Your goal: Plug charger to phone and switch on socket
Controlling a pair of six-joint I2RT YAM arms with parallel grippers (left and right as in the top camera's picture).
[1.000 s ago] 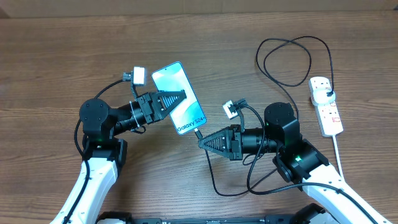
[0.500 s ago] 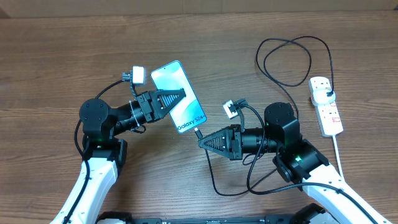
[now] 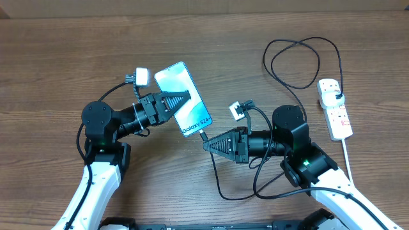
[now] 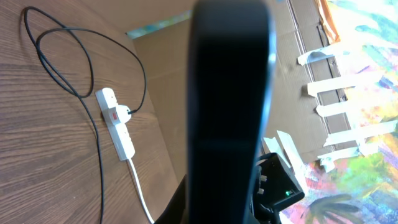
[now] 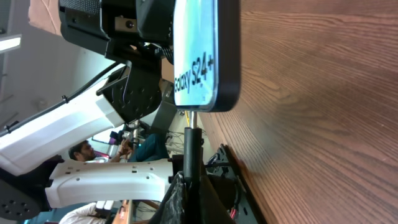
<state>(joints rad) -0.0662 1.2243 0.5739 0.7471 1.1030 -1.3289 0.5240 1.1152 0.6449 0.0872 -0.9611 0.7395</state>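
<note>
Wood-grain tabletop [image 3: 64,57], cardboard wall [image 4: 168,93] behind. Left end effector [image 3: 185,97] clamped on the phone [image 3: 195,116] mid-table; right end effector [image 3: 208,146] pinching the charger [image 5: 191,149] tip at the phone's lower edge. White socket [image 3: 336,110] lies far right.

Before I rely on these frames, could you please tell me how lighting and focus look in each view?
Overhead view: evenly lit, sharp, the slim phone with the light blue screen bright yet readable. Left wrist view: a dark blurred mass fills the centre; the white power strip behind is clearer. Right wrist view: the thin black charger tip is sharp, background soft.
</note>
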